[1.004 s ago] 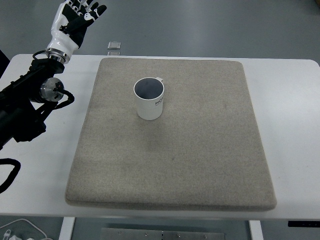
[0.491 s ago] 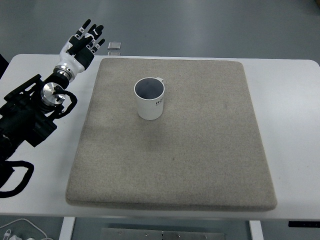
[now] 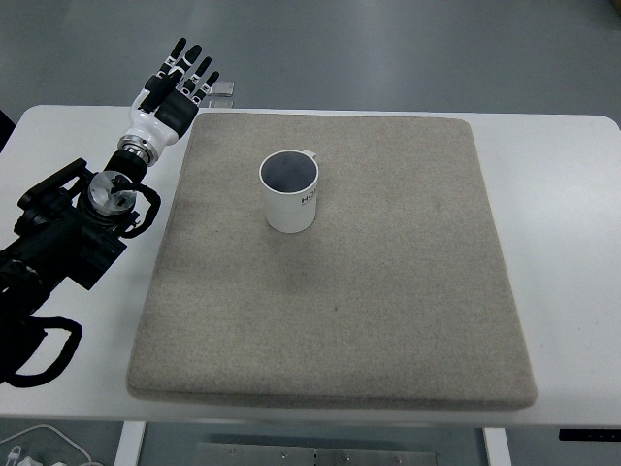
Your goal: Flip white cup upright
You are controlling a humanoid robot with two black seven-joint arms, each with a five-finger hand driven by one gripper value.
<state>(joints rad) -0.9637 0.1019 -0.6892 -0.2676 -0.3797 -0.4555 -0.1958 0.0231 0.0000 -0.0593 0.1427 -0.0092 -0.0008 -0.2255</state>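
White cup point(image 3: 289, 191) stands upright, mouth open toward the camera, dark inside, nothing visible in it. Plain white cylinder wall, small dark print on the side facing lower right, too small for me to read. Little white handle stub pokes out at the rim's far right edge. Sits on the grey felt mat point(image 3: 330, 291), in the mat's far half, left of the mat's middle, well in from every mat edge. Base flat on the mat, no tilt. Nothing touches it; my hand is not on it.

one cam, steep top-down, robot's side
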